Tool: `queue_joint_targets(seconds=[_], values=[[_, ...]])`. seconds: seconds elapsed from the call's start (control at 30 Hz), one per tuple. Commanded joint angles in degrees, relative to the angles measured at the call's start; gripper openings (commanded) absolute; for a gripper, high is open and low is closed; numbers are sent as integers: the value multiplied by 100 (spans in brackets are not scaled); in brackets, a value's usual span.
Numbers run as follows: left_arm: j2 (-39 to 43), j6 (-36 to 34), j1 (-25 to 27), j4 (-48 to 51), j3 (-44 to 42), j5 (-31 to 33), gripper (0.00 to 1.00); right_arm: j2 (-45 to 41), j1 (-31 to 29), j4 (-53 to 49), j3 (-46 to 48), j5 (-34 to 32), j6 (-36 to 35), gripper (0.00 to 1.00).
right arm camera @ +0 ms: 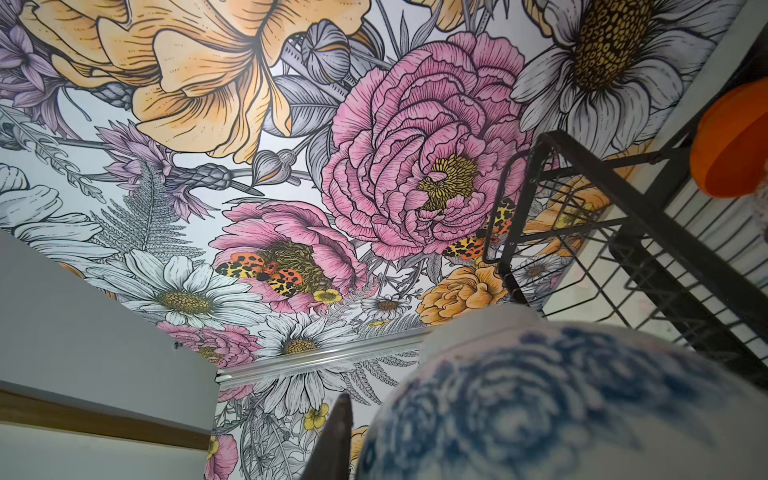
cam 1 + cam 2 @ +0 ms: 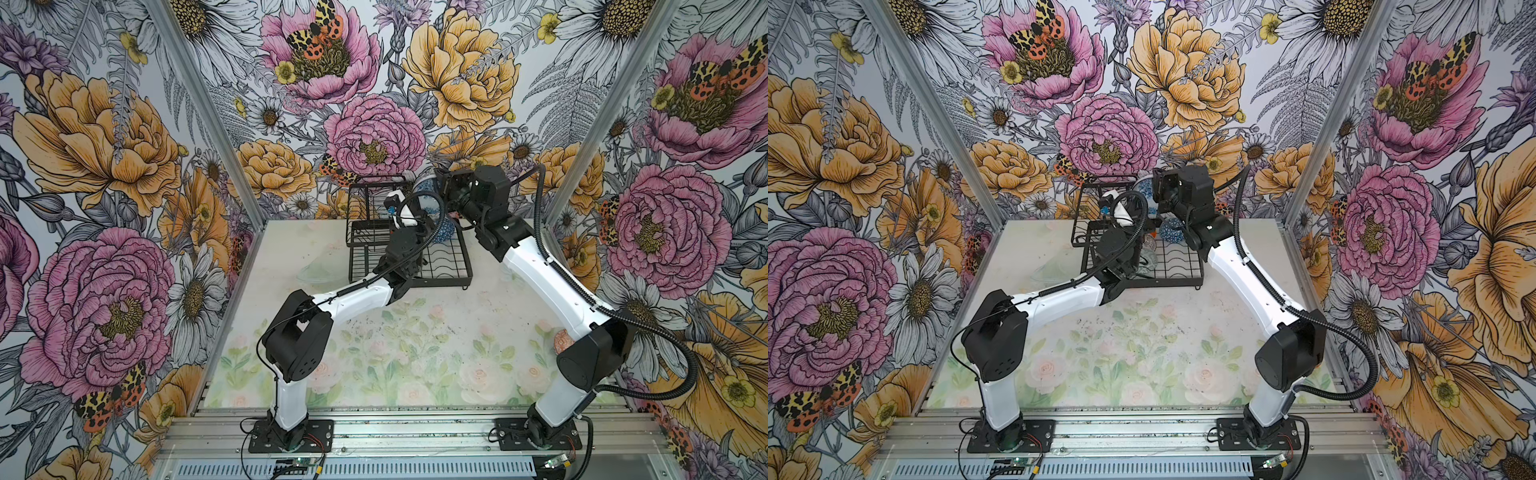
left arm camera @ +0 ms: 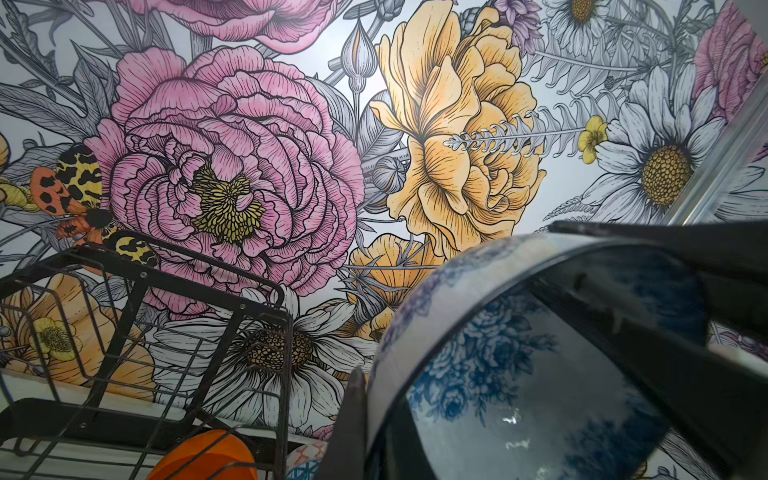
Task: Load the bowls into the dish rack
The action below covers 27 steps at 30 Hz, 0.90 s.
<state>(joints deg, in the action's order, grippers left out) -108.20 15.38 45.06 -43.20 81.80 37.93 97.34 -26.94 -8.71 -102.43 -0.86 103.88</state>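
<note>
A blue-white floral bowl [image 2: 429,195] [image 2: 1142,190] hangs tilted above the black wire dish rack [image 2: 451,268] [image 2: 1181,268], held from both sides. My left gripper [image 3: 376,399] is shut on its rim, one finger outside and one inside. My right gripper [image 3: 544,257] pinches the opposite rim the same way. In the right wrist view only one finger [image 1: 337,440] shows beside the bowl's [image 1: 561,407] outer wall. An orange bowl [image 3: 199,457] [image 1: 731,141] and a blue geometric bowl [image 2: 444,232] [image 2: 1169,237] stand in the rack.
The rack's raised basket tier [image 2: 374,199] [image 3: 137,291] stands just left of the held bowl. A red-orange patterned bowl [image 2: 563,338] peeks out behind my right arm's elbow. A pale greenish print shows on the table left of the rack.
</note>
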Motion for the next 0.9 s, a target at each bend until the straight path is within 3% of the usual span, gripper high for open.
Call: queue_joint_targets(seconds=[0.0,0.17,0.27,0.43,0.57,0.73,0.87], values=[[335,-208,110,-494,-54,-5,0,-250,29,128,46,-113,-203,14],[602,-263,179,-465,-112,148,0,-298,21,124,65,-22,-370,0],[684,-115,170,-243,-103,318,1,-343,25,126,69,-11,-469,0],[748,34,170,-79,-75,338,14,-394,47,141,56,-16,-575,0],[781,331,118,620,98,292,26,-284,83,256,-35,192,-633,0],[933,523,100,1093,99,155,50,-212,139,489,-61,341,-662,0],[1176,794,92,1691,57,-2,79,-242,267,677,63,475,-817,0]])
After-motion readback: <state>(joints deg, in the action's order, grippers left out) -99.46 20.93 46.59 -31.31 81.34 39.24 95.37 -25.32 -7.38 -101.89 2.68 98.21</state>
